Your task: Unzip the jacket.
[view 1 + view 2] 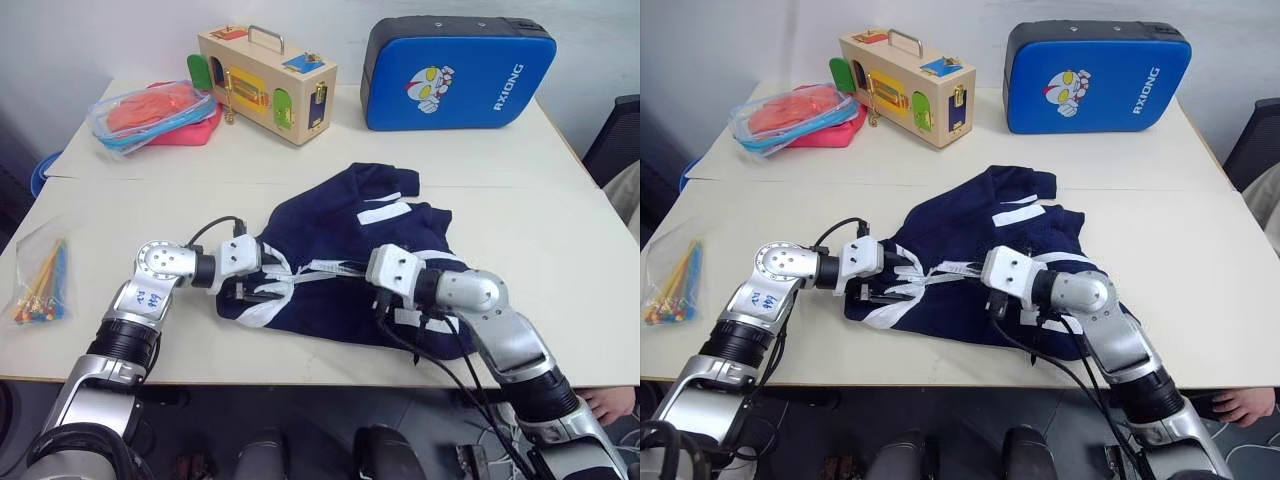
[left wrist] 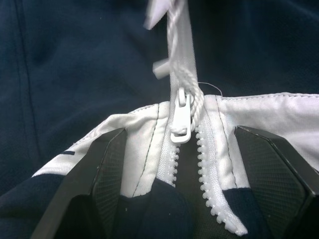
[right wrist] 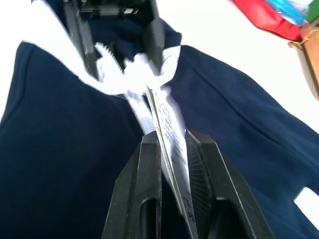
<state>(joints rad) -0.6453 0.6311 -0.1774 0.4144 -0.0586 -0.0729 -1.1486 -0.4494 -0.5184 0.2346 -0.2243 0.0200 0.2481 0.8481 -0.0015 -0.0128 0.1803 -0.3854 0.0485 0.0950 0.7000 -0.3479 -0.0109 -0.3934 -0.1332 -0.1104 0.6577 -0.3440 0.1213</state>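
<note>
The navy-blue jacket [image 1: 340, 235] lies crumpled on the white table [image 1: 560, 250]. My left gripper [image 1: 262, 285] is at its white end edge, jaws wide, and the fabric bulges up between the two fingers [image 2: 99, 174]. The white zipper pull [image 2: 180, 122] sits between them, with the teeth below it parted. A string ties a white paper hang tag [image 3: 169, 119] to the pull. My right gripper [image 3: 172, 139] faces the left one [image 3: 119, 50] across the jacket and is shut on that tag, which stands on edge between its fingers.
At the back of the table stand a wooden latch box [image 1: 265, 80] and a blue pad [image 1: 455, 75]. A clear bag with orange-red cloth [image 1: 155, 110] lies back left. A small bag of coloured sticks [image 1: 40, 280] lies at the left edge. A person's hand [image 1: 610, 405] shows low right.
</note>
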